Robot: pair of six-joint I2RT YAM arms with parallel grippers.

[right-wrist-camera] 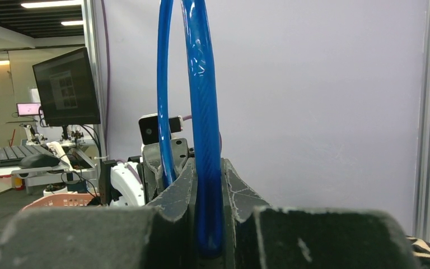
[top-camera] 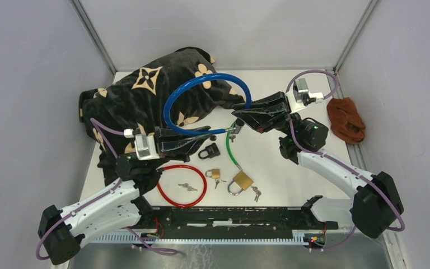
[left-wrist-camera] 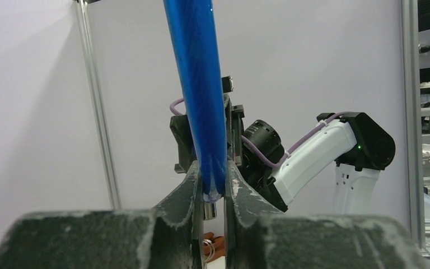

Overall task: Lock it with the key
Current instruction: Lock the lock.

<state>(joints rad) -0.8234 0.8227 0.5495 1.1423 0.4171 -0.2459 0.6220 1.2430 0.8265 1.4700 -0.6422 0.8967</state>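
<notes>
Blue cable lock (left-wrist-camera: pixel 196 84) arched above worktop (top-camera: pixel 269 162).
Left tool (left-wrist-camera: pixel 214 185) and right tool (right-wrist-camera: pixel 207 185) each clamped on it; probable end fitting (left-wrist-camera: pixel 210 210) below left, indistinct.

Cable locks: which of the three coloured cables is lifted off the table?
The blue cable, arched in the air and clamped by the left gripper and right gripper. The red cable and green cable lie on the table.

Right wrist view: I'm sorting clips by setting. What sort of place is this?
Probably a robotics lab inside an office. Past the frame stand a monitor and a keyboard under ceiling strip lights, and the top view shows a walled-in test table.
</notes>
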